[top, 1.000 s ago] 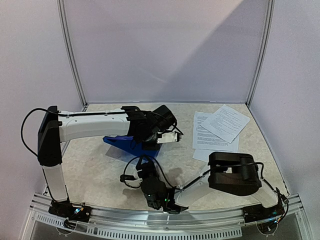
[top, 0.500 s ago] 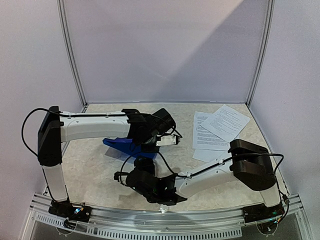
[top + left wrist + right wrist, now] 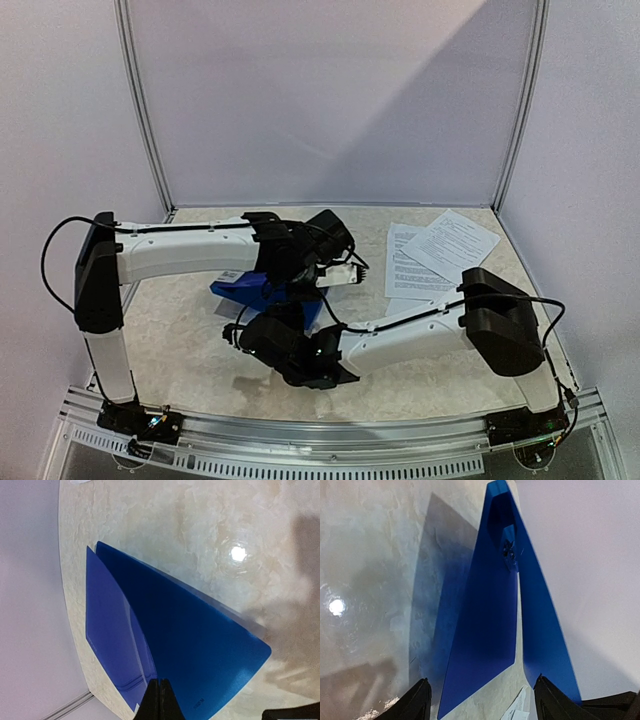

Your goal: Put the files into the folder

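Observation:
The blue folder [image 3: 245, 293] lies left of centre, partly under my left arm. My left gripper [image 3: 159, 696] is shut on the edge of its upper cover [image 3: 200, 650] and holds it raised off the lower cover [image 3: 110, 640]. In the right wrist view the folder [image 3: 485, 630] gapes as a V, with the metal clip [image 3: 510, 550] at its spine. My right gripper [image 3: 482, 700] stands open in front of the gap with nothing between its fingers; in the top view the right gripper [image 3: 245, 335] sits just near of the folder. The files [image 3: 440, 255], white printed sheets, lie at the back right.
White walls with metal posts [image 3: 145, 110] close in the table [image 3: 180, 340] on three sides. My right forearm [image 3: 400, 335] stretches across the near middle of the table. A white printed corner [image 3: 519, 709] shows between the right fingers.
My right arm has swung its gripper leftward and away from the near edge, up to the folder's open side, opening a little wider. The left gripper has kept its hold.

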Controlling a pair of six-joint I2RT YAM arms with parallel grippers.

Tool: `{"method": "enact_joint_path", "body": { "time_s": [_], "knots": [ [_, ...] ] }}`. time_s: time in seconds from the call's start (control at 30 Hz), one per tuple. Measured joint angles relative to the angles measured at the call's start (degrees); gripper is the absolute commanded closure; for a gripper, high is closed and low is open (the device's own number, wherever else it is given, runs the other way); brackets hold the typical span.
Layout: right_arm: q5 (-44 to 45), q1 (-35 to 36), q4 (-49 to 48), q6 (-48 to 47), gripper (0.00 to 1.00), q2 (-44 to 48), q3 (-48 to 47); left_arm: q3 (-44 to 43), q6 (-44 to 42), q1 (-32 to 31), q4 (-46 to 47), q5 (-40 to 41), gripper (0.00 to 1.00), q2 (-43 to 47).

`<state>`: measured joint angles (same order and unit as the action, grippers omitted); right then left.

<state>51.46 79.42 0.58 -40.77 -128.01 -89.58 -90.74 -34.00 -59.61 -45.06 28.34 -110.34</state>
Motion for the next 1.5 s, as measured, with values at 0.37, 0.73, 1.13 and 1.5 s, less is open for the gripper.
{"method": "enact_joint_path", "body": {
  "time_s": [0.37,0.73,1.13,1.5],
  "knots": [
    [-9.4,-3.3,8.6,14.6,0.26,3.4,7.2,-0.1,3.2,1.4,-0.7,-3.1,1.0,6.1],
    [-16.2,-3.8,-0.3,23.8,0.23,16.1,20.1,0.5,8.5,5.4,-0.5,-7.1,1.0,10.3],
    [-14.0,-2.6,-18.9,11.7,0.05,14.4,23.7,-1.3,13.2,7.9,-0.7,-10.4,1.0,13.9],
    [-9.3,-5.4,-19.7,4.9,0.29,3.0,16.8,-2.3,16.4,10.4,-1.6,-14.4,1.0,14.7]
  ]
}}
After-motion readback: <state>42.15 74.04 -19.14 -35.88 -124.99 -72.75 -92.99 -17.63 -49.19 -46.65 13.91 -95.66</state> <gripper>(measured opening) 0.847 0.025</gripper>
